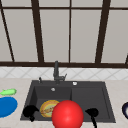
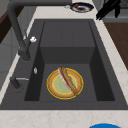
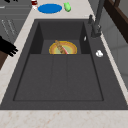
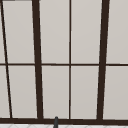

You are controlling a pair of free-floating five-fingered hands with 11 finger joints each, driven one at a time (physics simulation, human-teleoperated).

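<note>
A yellow plate (image 1: 48, 108) with a hot dog on it lies in the left basin of the dark sink (image 1: 87, 100); the plate (image 2: 65, 83) is seen from the left side and again (image 3: 63, 47) from the right side. My left hand (image 1: 30, 111) floats at the sink's front left corner, just left of the plate, relaxed and holding nothing. My right hand (image 1: 92, 113) hovers over the front rim at the right; the same hand (image 2: 108, 8) has straight fingers and grips nothing. A big red ball (image 1: 67, 115) sits between the two hands in the front view, covering part of the plate.
A blue plate (image 1: 6, 106) and a green item (image 1: 8, 92) lie on the counter to the left. A dark bowl (image 1: 125, 110) stands on the right counter. The black faucet (image 1: 56, 71) rises behind the sink, with a window above it.
</note>
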